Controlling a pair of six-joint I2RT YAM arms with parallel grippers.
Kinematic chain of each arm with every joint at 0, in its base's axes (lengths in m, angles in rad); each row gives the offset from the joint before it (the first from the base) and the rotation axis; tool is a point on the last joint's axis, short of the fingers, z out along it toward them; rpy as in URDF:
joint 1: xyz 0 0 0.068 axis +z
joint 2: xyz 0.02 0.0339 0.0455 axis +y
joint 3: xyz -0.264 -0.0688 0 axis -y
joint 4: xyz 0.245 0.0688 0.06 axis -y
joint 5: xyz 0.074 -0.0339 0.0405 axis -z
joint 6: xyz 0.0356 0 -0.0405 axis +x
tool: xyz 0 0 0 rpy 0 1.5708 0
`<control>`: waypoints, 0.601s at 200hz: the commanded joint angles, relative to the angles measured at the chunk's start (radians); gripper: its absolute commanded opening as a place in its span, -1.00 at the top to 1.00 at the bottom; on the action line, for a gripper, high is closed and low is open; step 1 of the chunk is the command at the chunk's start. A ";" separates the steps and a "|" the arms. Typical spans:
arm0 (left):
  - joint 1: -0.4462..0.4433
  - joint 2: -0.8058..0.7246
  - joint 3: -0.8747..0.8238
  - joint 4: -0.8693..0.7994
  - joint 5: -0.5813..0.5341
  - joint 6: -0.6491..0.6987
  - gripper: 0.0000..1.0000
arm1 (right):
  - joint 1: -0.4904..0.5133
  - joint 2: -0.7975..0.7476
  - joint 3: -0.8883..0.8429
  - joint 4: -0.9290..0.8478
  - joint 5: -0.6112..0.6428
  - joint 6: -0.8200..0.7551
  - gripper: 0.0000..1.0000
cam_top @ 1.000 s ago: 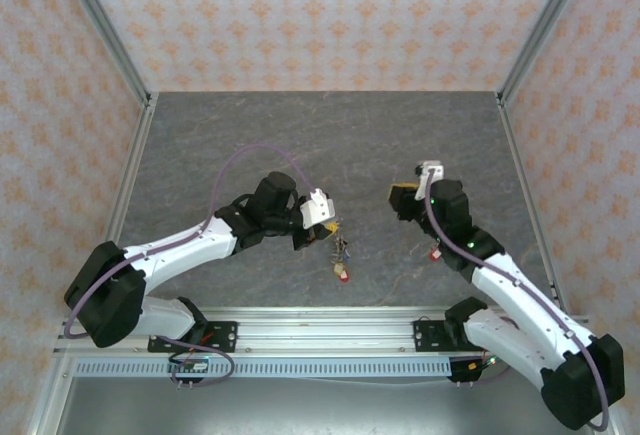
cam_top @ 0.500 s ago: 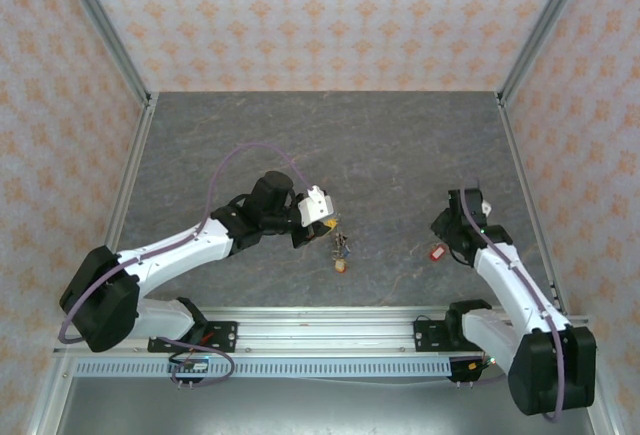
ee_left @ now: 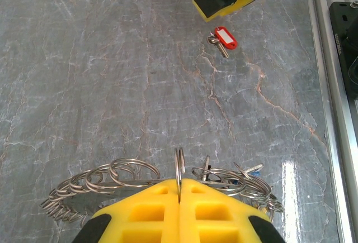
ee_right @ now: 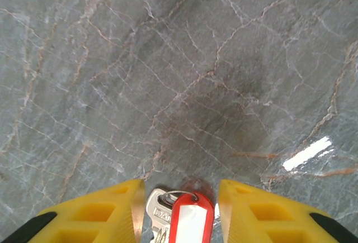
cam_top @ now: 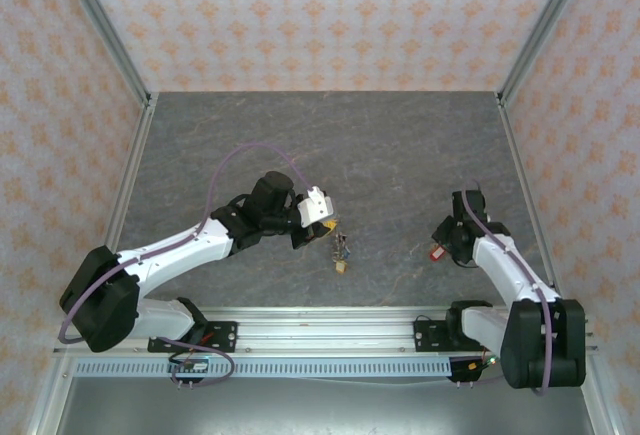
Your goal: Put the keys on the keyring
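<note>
Quick look at the right gripper (cam_top: 447, 238): pulled back from mid-table within the last second, now parked low over 1 red-tagged key (ee_right: 189, 220) lying flat on the grey table (cam_top: 400, 145), well apart from the rest. Opened up a bit on the way too. Reads like lining up to grab the next key for threading, with no grip on it yet.

In the wrist view, sitting partly open with 1 yellow finger (ee_right: 106, 209) on either side of the tag. Looks clear of it on both sides, though hard to call contact for sure with the tips cut off at the frame edge.

Over at the left gripper (ee_left: 179, 187): pinched fully closed on the wire of the keyring (ee_left: 112, 173), holding it near the middle of the table with a small bunch of keys (cam_top: 342, 253) dangling under it. No real shift there.

So: some apparently on already, at least 1 stray left to fetch.
</note>
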 commanded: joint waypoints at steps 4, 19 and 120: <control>-0.005 -0.023 0.038 -0.004 0.015 0.010 1.00 | -0.005 0.018 -0.017 0.009 -0.026 0.006 0.23; -0.006 -0.022 0.043 -0.009 0.015 0.013 1.00 | -0.005 0.016 -0.020 -0.003 -0.045 0.019 0.24; -0.005 -0.029 0.037 -0.011 0.010 0.015 1.00 | 0.024 0.052 -0.003 -0.030 -0.201 0.084 0.23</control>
